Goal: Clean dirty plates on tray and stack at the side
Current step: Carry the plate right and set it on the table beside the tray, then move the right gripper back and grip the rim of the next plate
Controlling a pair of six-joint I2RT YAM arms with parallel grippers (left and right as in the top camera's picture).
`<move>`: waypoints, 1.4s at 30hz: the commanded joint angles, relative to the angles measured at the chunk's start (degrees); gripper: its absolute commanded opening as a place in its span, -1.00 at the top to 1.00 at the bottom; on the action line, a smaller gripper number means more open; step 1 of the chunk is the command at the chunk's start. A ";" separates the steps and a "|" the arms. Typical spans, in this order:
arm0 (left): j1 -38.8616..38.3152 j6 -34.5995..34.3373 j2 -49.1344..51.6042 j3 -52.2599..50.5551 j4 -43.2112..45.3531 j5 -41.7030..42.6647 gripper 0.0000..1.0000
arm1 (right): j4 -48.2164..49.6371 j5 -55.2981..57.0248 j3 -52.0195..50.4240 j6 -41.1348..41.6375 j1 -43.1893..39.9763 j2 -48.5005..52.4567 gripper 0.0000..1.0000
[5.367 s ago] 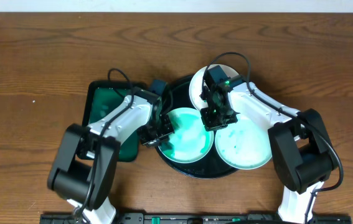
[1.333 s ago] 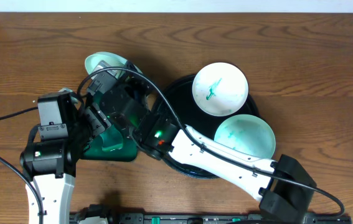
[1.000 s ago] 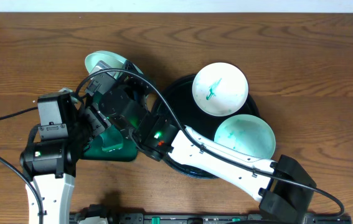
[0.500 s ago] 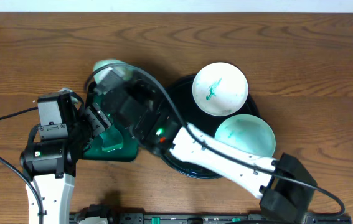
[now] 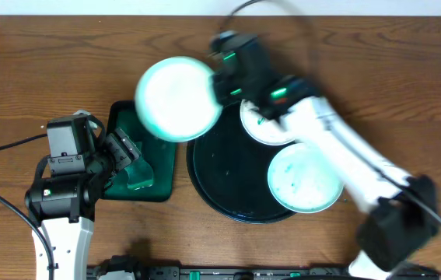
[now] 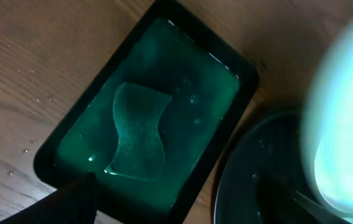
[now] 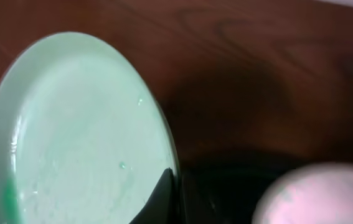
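My right gripper is shut on the rim of a pale teal dirty plate, held in the air, motion-blurred, above the wood between the green tray and the black tray. In the right wrist view a dark finger clamps that plate at its edge. Two more dirty plates lie on the black tray: a white one with a green smear, partly under my right arm, and a teal-tinted one. My left gripper hovers open over the green tray, holding nothing.
A dark green rectangular tray of green liquid holds a soaked sponge, just left of the black tray's rim. Bare wooden table lies all around. My left arm's base stands at the front left.
The right arm has swung up and to the right from over the green tray, carrying the plate with it. The left arm has risen and moved left, opening its gripper.
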 commanded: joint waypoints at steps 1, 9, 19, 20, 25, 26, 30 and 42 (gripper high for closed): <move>0.22 0.96 0.11 1.62 -0.15 0.15 -0.62 | -5.42 -9.40 0.50 3.80 -10.69 -6.23 0.98; 0.22 0.96 0.11 1.62 -0.15 0.15 -0.62 | -24.26 -7.78 -0.76 2.58 -36.94 -3.87 0.98; 0.22 0.98 0.11 1.62 -0.15 0.13 -0.62 | -13.64 -1.84 -20.22 4.87 -55.49 3.13 0.98; 0.22 0.98 0.11 1.62 -0.15 0.13 -0.62 | -11.52 -1.84 -22.53 4.87 -56.15 3.32 0.97; 0.22 0.96 0.11 1.62 -0.15 0.13 -0.62 | -6.23 -2.23 -27.71 1.75 -56.94 3.21 0.18; 0.22 0.98 0.11 1.62 -0.15 0.13 -0.62 | -6.34 -2.97 -27.61 0.85 -56.70 2.82 0.05; 0.22 0.98 0.11 1.62 -0.15 0.15 -0.62 | -6.78 -5.77 -27.52 -2.29 -54.62 -3.15 -0.12; 0.22 0.96 0.11 1.62 -0.15 0.15 -0.88 | -19.41 2.82 -28.61 -4.37 -33.07 -20.09 -0.07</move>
